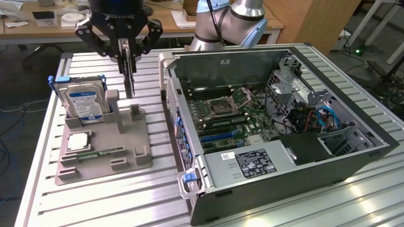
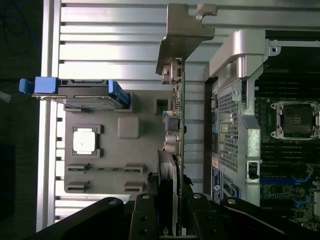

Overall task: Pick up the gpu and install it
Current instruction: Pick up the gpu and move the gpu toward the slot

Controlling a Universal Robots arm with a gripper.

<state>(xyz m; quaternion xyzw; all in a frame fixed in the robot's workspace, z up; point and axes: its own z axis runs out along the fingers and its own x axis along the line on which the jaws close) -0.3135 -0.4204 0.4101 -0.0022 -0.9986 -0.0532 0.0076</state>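
Note:
The gpu (image 1: 129,78) is a thin dark card hanging edge-on between my fingers, above the back of the grey holder tray (image 1: 126,163). My gripper (image 1: 128,51) is shut on its upper edge. In the wrist view the gpu (image 2: 178,125) runs away from the gripper (image 2: 175,205), and its silvery end bracket (image 2: 187,30) is at the far end. The card hangs over the right side of the tray, to the left of the open computer case (image 1: 353,156). It is clear of the tray's slots.
In the tray stand a silver hard drive with a blue label (image 1: 85,105), a square processor chip (image 1: 79,141) and a narrow green memory stick (image 1: 101,153). The case lies on its side on the slatted metal table (image 1: 126,203), with its motherboard (image 1: 230,118) exposed. A wooden desk stands behind.

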